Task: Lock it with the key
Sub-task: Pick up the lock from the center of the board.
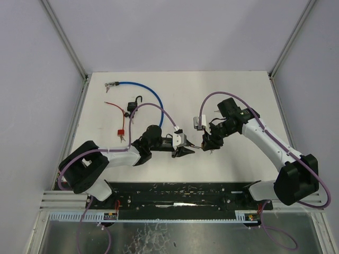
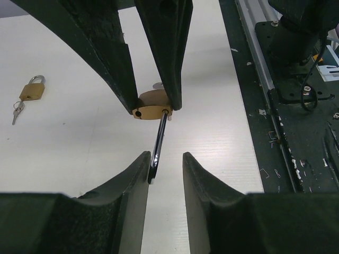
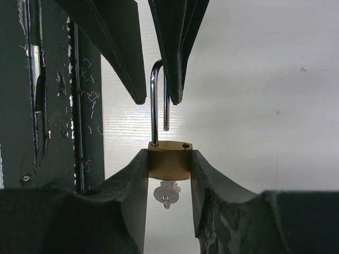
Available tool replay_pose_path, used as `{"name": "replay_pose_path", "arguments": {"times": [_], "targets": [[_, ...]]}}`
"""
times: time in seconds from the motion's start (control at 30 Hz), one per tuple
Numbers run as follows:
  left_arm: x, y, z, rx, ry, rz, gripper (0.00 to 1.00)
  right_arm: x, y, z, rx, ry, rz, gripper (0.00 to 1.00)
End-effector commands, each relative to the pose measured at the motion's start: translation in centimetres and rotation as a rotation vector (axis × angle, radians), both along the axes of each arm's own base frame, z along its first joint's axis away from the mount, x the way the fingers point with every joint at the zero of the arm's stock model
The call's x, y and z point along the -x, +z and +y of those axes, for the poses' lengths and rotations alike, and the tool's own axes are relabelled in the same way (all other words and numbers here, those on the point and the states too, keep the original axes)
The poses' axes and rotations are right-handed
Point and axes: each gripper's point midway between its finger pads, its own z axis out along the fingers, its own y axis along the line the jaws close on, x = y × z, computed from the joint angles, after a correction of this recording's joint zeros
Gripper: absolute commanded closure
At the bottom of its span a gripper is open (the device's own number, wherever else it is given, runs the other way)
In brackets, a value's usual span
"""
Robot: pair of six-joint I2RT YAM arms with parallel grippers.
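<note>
A brass padlock (image 3: 169,159) is held off the table, with my right gripper (image 3: 169,153) shut on the sides of its body. A silver key (image 3: 167,193) sticks out of its underside. Its shackle (image 3: 153,106) stands open, the free end clear of the body. In the left wrist view the shackle (image 2: 158,143) reaches between the tips of my left gripper (image 2: 165,154). It rests against one finger, with a gap to the other. In the top view both grippers meet at the padlock (image 1: 204,142) near the table's middle.
A second brass padlock (image 2: 32,89) with keys (image 2: 17,110) lies on the white table. A black padlock (image 1: 135,106), a blue cable (image 1: 143,87) and a red tag (image 1: 121,133) lie at the far left. The black base rail (image 1: 180,193) runs along the near edge.
</note>
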Motion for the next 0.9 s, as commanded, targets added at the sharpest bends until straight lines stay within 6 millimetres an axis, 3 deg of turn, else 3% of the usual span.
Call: {"name": "replay_pose_path", "arguments": {"times": [0.0,0.3,0.47,0.57,0.77,0.87], "targets": [[-0.4,2.5,-1.0,0.072,-0.023,-0.047,0.71,0.7,0.3,0.6,-0.038,0.028,0.025,1.0],[-0.2,2.9,-1.1,0.088,-0.033,-0.049,0.73,0.7,0.1,0.6,-0.034,0.028,0.031,1.0],[0.0,2.5,-1.1,0.075,-0.048,-0.046,0.99,0.6,0.3,0.6,-0.035,0.026,0.025,1.0],[0.0,2.2,-1.1,0.063,-0.051,-0.037,1.0,0.7,0.5,0.6,-0.038,0.028,0.023,0.96],[-0.1,2.9,-0.5,0.101,-0.022,-0.006,1.0,0.8,1.2,0.7,-0.069,0.02,0.024,0.48],[0.2,3.4,-0.1,0.133,0.0,0.017,1.0,0.9,2.4,0.6,-0.118,0.005,0.017,0.35]]}}
